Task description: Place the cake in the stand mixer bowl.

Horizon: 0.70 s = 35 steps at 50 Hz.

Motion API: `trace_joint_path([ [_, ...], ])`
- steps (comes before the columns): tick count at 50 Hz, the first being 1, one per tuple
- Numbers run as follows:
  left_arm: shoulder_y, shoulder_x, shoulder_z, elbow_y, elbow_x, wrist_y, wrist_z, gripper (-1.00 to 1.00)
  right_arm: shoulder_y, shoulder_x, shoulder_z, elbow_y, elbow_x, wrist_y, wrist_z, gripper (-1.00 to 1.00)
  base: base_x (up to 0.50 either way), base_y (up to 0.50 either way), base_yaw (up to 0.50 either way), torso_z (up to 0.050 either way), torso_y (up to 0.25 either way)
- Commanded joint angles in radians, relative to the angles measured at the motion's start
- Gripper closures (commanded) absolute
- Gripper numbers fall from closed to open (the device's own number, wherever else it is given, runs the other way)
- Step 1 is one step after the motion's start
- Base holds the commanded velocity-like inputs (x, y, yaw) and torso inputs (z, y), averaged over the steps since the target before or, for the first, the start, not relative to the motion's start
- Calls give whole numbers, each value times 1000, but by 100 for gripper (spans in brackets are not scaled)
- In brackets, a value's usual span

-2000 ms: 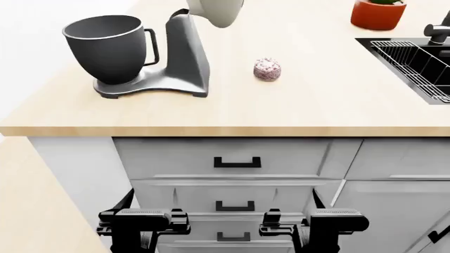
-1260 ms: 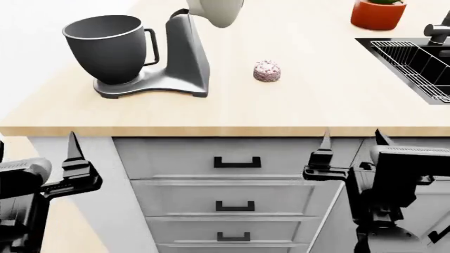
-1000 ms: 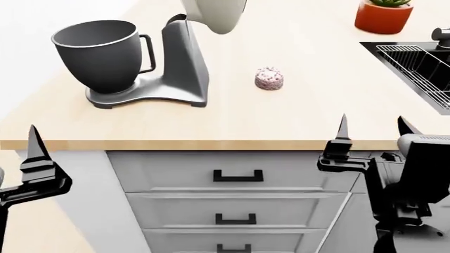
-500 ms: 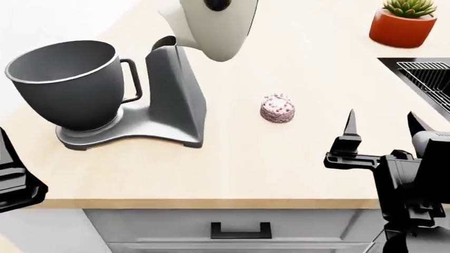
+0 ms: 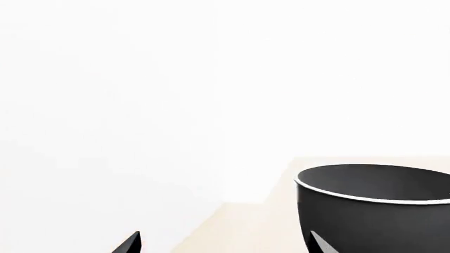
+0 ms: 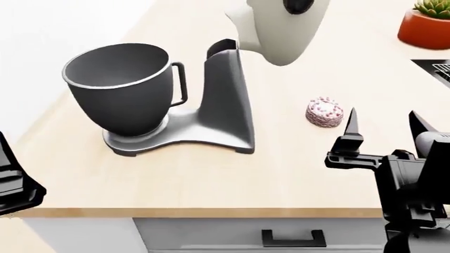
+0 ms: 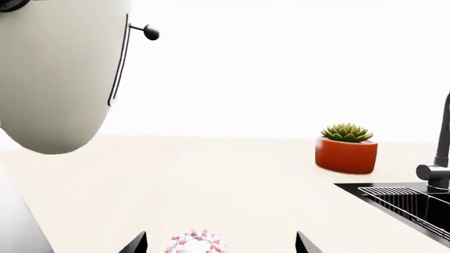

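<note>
The cake (image 6: 324, 112) sits on the wooden counter to the right of the stand mixer. The stand mixer bowl (image 6: 123, 87) stands on the mixer base at the left, handle toward the column. My right gripper (image 6: 385, 124) is open and empty, just in front of and right of the cake. In the right wrist view the cake (image 7: 195, 243) lies ahead between the open fingers of the right gripper (image 7: 220, 246), nearer one of them. My left gripper (image 6: 10, 174) is at the counter's front left corner; in the left wrist view the left gripper (image 5: 225, 246) is open, with the bowl (image 5: 372, 211) ahead off to one side.
The cream mixer head (image 6: 281, 26) is tilted up over the counter, above and left of the cake. A succulent in a red pot (image 6: 425, 23) stands at the back right. A black sink with rack (image 7: 408, 203) and faucet (image 7: 439, 158) lies to the right. A drawer handle (image 6: 294, 240) shows below the counter edge.
Both arms have risen from below the counter to counter height. The head view has moved in closer and shifted left. The right gripper now stands close to the cake.
</note>
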Motion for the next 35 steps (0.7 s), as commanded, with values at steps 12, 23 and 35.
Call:
trace_joint_path([
  [12, 20, -14, 17, -9, 14, 30, -10, -100, -15, 3, -7, 15, 8, -27, 11, -100, 249, 0, 0, 0, 1],
  [23, 31, -12, 7, -11, 12, 37, -9, -100, 81, 22, -121, 270, -50, -134, 5, -100, 0, 0, 0, 0, 0],
  [35, 22, -9, 26, -24, 17, 42, -5, -100, 169, 2, -219, 448, -57, -113, -4, -100, 0, 0, 0, 0, 0],
])
